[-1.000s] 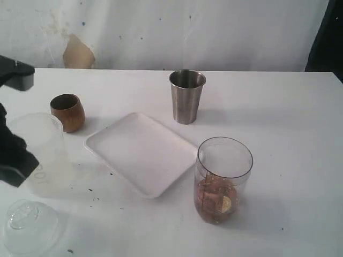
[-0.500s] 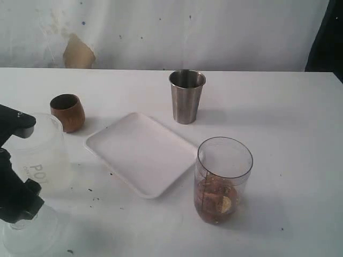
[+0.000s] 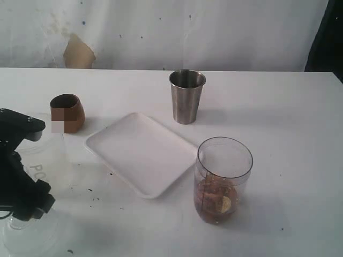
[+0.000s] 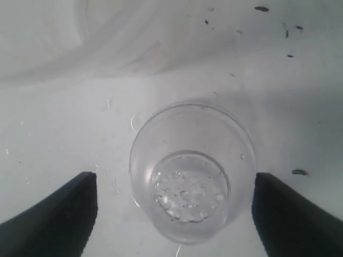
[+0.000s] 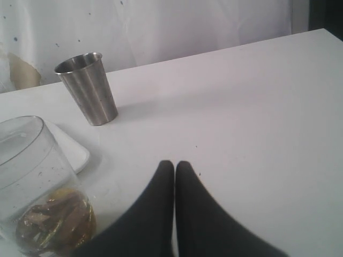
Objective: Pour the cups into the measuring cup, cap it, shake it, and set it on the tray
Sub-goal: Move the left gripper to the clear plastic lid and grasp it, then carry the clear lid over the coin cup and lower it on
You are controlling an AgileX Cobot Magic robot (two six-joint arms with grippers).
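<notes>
So the measuring cup point(image 3: 223, 179) is a tall clear plastic cylinder standing upright on the white table point(image 3: 289, 123), just beside the tray's right-hand corner. It has a clump of brownish stuff in the bottom. There's a thin dark line down its side, but the marks are too small to read. The tray point(image 3: 142, 152) is smooth matte white, shallow, with rounded corners and a low rim, and it sits at an angle. Behind it is the steel tumbler point(image 3: 187, 96), tapered and shiny. Over on the left is the little rounded wooden cup point(image 3: 67, 113), dark brown. The left gripper point(image 4: 176, 179) has its black fingers point(image 4: 53, 219) spread wide either side of a clear round lid point(image 4: 190, 171) with droplets in its middle. There are gaps on both sides, so it isn't touching the lid. Right next to that is a frosted translucent container point(image 3: 45, 160), and only "PO" is readable on it. The right gripper point(image 5: 174, 165) has its fingers pressed together with nothing between them, over bare table near the measuring cup. Little dark specks are scattered on the tabletop.
</notes>
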